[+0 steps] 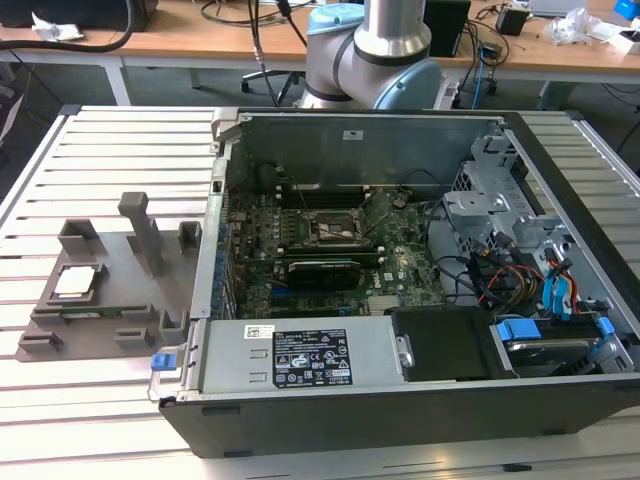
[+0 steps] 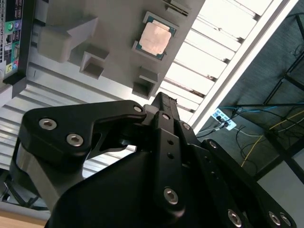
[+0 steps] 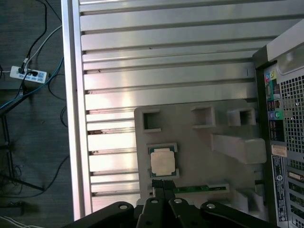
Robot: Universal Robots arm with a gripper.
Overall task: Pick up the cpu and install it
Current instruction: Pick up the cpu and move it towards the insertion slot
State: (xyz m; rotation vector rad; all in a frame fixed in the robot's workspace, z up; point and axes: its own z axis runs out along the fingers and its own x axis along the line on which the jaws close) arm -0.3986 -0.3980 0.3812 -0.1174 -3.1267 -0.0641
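**CPU in its tray, end effector closed and empty**

Exterior view: the cpu (image 1: 80, 281) lies flat in the grey tray (image 1: 110, 292) on the slatted worktop (image 1: 120, 150). That's off to the exterior view's left of the open computer case (image 1: 400, 405), well apart from the black socket frame (image 1: 335, 228) inside.

Second wrist view: the end effector (image 2: 164, 98) has its fingers pressed together, holding nothing.

First wrist view: it hovers over the tray with its tips well above the cpu, not touching it.
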